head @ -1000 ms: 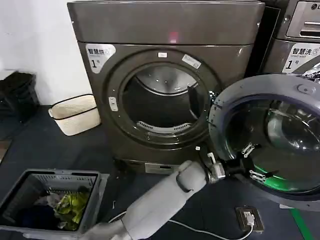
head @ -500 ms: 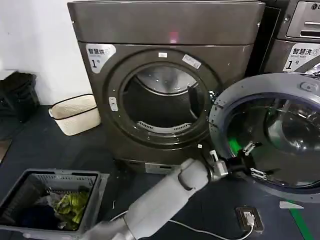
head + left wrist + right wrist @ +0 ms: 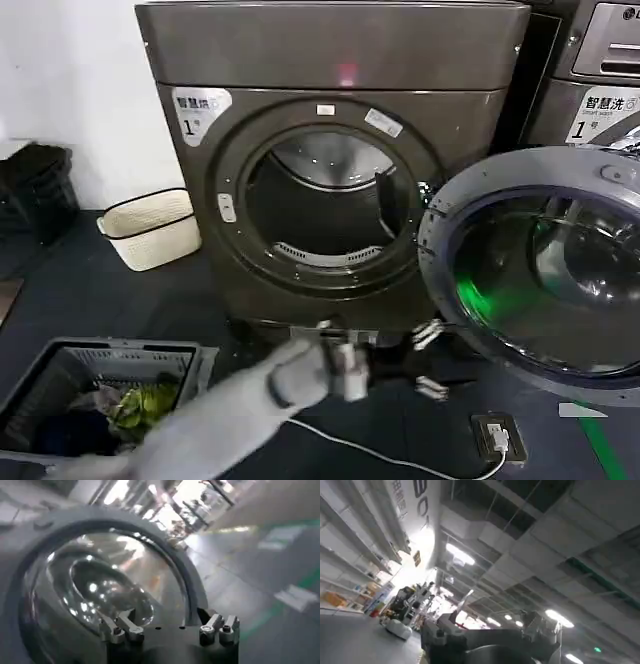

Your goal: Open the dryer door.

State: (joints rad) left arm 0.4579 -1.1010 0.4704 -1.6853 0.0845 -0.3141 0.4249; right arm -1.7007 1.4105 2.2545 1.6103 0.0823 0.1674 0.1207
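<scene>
Left gripper (image 3: 424, 360) hangs empty, fingers spread, just below the door (image 3: 540, 265), which stands swung wide rightward (right gripper (image 3: 490, 630): cannot tell).

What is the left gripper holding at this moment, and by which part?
Nothing. The left gripper is open and apart from the dryer door, which stands swung open beside the drum opening. Its jaws are spread with only air between them.

Grey left arm (image 3: 215, 405); black-tipped fingers (image 3: 427, 333) with silver linkages
</scene>
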